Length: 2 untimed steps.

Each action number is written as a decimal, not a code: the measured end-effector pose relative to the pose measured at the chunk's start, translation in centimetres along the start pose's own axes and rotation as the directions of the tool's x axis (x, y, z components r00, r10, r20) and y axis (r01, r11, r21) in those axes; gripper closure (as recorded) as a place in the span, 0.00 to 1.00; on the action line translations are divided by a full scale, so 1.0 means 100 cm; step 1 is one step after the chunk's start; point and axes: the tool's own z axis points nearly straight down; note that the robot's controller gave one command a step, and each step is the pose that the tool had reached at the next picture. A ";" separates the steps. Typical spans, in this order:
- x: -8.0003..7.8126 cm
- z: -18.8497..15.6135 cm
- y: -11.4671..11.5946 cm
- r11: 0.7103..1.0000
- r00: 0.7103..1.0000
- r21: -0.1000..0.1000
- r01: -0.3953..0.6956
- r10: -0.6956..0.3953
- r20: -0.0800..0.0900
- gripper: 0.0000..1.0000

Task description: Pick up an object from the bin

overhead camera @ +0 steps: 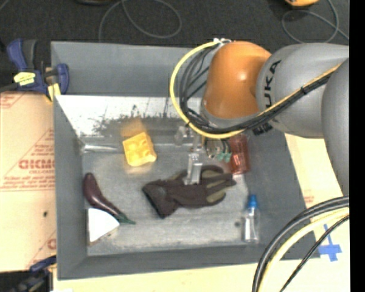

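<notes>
My gripper (pixel 194 174) hangs below the orange wrist cover, right of the bin's middle, with its tip down at the upper edge of a dark brown glove-like cloth (pixel 177 196). The cloth lies crumpled across the bin floor, and an olive-coloured piece (pixel 218 182) lies at its right end. A reddish-brown can-like thing (pixel 239 156) stands just right of the gripper, partly hidden by the arm. A yellow block (pixel 138 149) lies to the left of the gripper, apart from it.
A purple toy eggplant (pixel 98 196) and a white wedge (pixel 101 223) lie at the front left. A small clear bottle with a blue cap (pixel 250 217) lies at the front right. The arm covers the bin's back right.
</notes>
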 end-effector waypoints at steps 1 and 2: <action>0.030 0.062 -0.020 0.999 0.999 0.001 0.041 -0.041 0.001 0.00; 0.044 0.115 -0.027 0.999 0.999 0.000 0.046 -0.046 0.000 0.00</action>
